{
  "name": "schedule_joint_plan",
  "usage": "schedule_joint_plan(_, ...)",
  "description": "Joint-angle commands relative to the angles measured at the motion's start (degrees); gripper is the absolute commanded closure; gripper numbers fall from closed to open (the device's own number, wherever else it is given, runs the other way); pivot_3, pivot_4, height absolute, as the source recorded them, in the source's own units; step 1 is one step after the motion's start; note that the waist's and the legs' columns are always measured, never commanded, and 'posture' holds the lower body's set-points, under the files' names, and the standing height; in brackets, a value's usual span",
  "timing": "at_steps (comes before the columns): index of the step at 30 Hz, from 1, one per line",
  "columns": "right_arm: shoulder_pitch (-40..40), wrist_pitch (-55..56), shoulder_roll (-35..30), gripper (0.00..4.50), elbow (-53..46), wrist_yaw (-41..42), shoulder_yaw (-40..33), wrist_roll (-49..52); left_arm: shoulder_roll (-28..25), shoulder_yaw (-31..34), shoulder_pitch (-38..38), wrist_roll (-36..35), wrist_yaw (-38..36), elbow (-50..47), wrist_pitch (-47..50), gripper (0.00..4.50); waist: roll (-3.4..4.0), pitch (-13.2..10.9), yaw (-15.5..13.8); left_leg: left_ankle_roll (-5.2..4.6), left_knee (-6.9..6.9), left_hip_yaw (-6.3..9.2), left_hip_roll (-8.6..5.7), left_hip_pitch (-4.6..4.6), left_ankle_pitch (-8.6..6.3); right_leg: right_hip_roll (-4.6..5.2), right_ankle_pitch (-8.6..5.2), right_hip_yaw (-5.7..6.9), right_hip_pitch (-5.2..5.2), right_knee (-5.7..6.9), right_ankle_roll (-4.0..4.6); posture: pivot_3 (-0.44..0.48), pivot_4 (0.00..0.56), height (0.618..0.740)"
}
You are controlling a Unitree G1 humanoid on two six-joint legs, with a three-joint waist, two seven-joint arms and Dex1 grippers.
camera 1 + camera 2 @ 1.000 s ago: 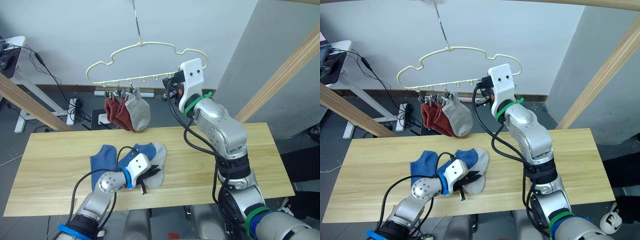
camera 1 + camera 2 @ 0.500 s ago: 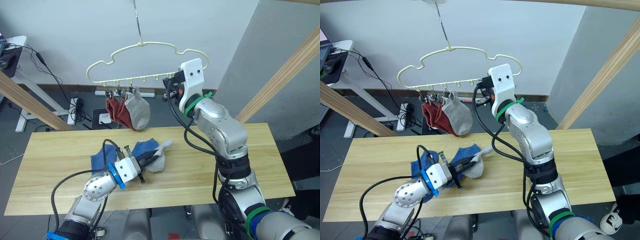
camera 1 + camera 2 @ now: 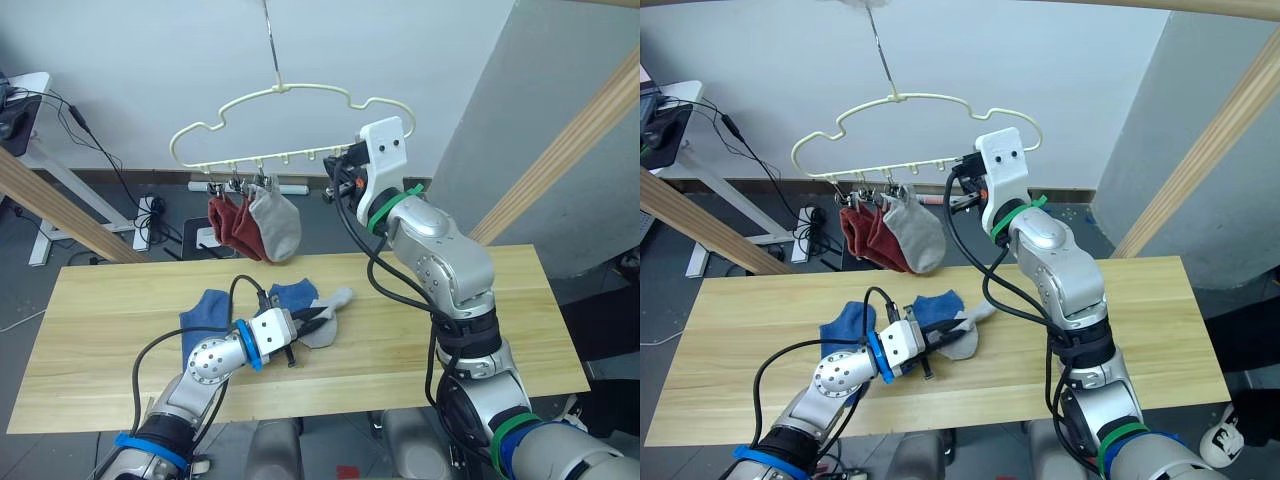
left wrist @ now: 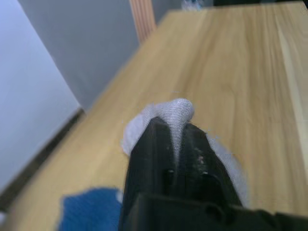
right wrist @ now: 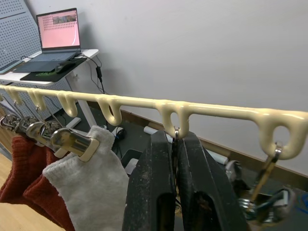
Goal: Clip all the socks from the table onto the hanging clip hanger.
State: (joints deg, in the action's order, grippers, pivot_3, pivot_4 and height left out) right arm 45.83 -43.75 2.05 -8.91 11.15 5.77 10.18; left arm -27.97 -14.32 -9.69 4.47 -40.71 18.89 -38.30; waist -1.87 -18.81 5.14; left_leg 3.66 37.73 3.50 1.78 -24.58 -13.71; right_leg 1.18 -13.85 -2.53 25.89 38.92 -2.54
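The pale-yellow clip hanger [image 3: 280,120] hangs above the far edge of the table [image 3: 500,320]. Two dark red socks [image 3: 228,225] and one light grey sock [image 3: 276,224] are clipped at its left end. My right gripper [image 5: 175,139] is up at the hanger's lower bar, shut on a silver clip. On the table my left gripper [image 3: 312,318] is shut on a fold of the second grey sock [image 4: 179,109], whose toe sticks up toward the right. Two blue socks [image 3: 207,311] lie just left of it, one [image 3: 291,295] partly under the grey sock.
Slanted wooden poles stand at the left [image 3: 60,205] and right [image 3: 575,135] of the table. Behind are a white wall, floor cables [image 3: 150,215] and a side desk with a laptop [image 5: 58,26]. Several empty hooks sit along the hanger's bar.
My left gripper has shut on the grey sock, bunched it and drawn it slightly right across the table. The right arm stays at the hanger.
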Motion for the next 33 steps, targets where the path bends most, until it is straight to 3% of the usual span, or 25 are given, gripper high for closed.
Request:
schedule_joint_plan(1, 0.0, 0.2, 0.1, 4.5, -2.7, -0.2, 0.3, 0.4, -0.2, 0.0, 1.5, -4.7, -3.0, -2.5, 3.2, 3.06, 0.0, 0.0, 0.0, 0.0, 0.0, 0.01, 0.0, 0.0, 0.0, 0.0, 0.01, 0.0, 0.0, 0.01, 0.01, -0.131, 0.322, 0.721)
schedule_joint_plan(5, 0.0, 0.0, 0.1, 4.5, -3.0, -0.2, 0.3, 0.5, -1.1, 2.3, 4.6, -11.1, -5.1, -9.6, 12.2, 1.73, 0.0, 0.0, 0.1, 0.0, 0.0, 0.01, 0.02, 0.0, 0.0, 0.0, 0.02, -0.01, 0.01, 0.01, 0.03, -0.133, 0.324, 0.721)
schedule_joint_plan(10, -0.2, -0.3, 0.0, 4.5, -3.2, -0.1, 0.3, 0.5, -0.5, 4.8, 4.5, -20.0, -4.8, -19.5, 30.4, 0.19, 0.01, 0.0, 0.0, 0.0, 0.02, 0.05, 0.02, -0.02, 0.0, 0.0, -0.13, 0.01, 0.02, 0.02, -0.21, -0.133, 0.327, 0.721)
schedule_joint_plan(11, -0.2, -0.4, -0.1, 4.5, -3.3, -0.1, 0.3, 0.6, -0.5, 4.7, 4.2, -20.6, -4.8, -21.0, 33.9, 0.05, 0.01, 0.0, 0.0, 0.0, 0.05, 0.04, 0.01, -0.02, 0.0, 0.0, -0.13, -0.01, 0.01, 0.02, -0.22, -0.134, 0.327, 0.721)
schedule_joint_plan(13, -0.2, -0.4, -0.1, 4.5, -3.3, -0.1, 0.3, 0.5, 0.4, 3.7, 2.4, -22.0, -4.2, -23.4, 42.3, 0.05, 0.01, 0.0, 0.0, 0.0, 0.08, 0.02, 0.0, -0.03, 0.0, 0.0, -0.13, -0.03, 0.01, 0.02, -0.22, -0.134, 0.328, 0.721)
schedule_joint_plan(19, -0.2, -0.6, 0.0, 4.5, -3.4, -0.2, 0.4, 0.6, 3.0, -0.9, -1.7, -17.2, -2.2, -23.3, 53.1, 0.05, 0.01, 0.0, 0.0, 0.0, 0.06, 0.04, -0.01, -0.03, 0.0, -0.02, -0.13, -0.01, 0.01, 0.02, -0.22, -0.132, 0.328, 0.721)
schedule_joint_plan(24, -0.2, -0.7, 0.3, 4.5, -3.5, -0.3, 0.6, 0.6, 5.4, -3.9, -4.7, -8.7, 2.9, -14.9, 51.9, 0.05, 0.01, 0.0, 0.0, 0.0, 0.05, 0.05, -0.01, -0.03, 0.0, -0.03, -0.11, 0.0, 0.01, 0.02, -0.19, -0.14, 0.329, 0.721)
schedule_joint_plan(33, -0.5, -1.1, 0.5, 4.5, -3.9, -0.5, 0.6, 0.6, 7.8, -5.5, -6.2, -3.8, 3.7, -9.0, 51.3, 0.05, 0.01, 0.0, 0.0, 0.0, 0.06, 0.04, -0.02, -0.05, 0.0, -0.01, 0.02, -0.01, 0.01, 0.02, 0.03, -0.146, 0.329, 0.721)
